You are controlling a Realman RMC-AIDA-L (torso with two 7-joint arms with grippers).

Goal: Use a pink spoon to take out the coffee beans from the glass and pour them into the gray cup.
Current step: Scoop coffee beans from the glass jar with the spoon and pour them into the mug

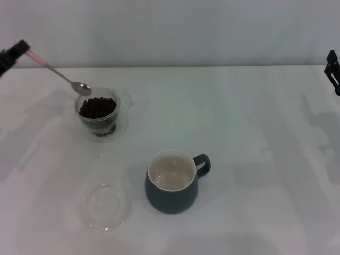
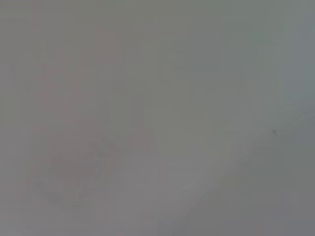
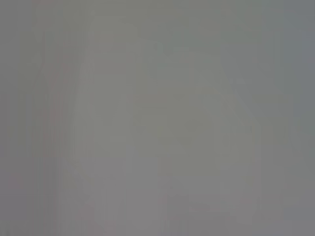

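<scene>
The white table [image 1: 255, 117] carries everything, and only the head view shows any of it; both wrist views give nothing but a flat grey blur with no object to make out.

The gray cup [image 1: 172, 186] is the largest vessel. It stands upright toward the near middle of the table, dark slate outside and cream-white inside, with its loop handle turned to the robot's right. No beans show inside it. It is well apart from both claws.

Just to its left lies a shallow clear round dish [image 1: 105, 206], flat on the table and close to the near edge.

Farther back on the left stands the glass [image 1: 99, 113], small, clear and double-walled, with a thin clear handle on its right side. The coffee beans [image 1: 98, 108] fill it as a dark brown, nearly black heap.

The pink spoon [image 1: 59, 72] slants down from the left claw [image 1: 17, 53] at the upper left edge. That claw is closed on the pale pink handle, and the thin metal neck runs down to the shiny bowl, which sits at the glass's back left rim, just above the beans.

The right claw [image 1: 333, 71] hangs at the far right edge, away from everything; whether it is wide or narrow cannot be told.
</scene>
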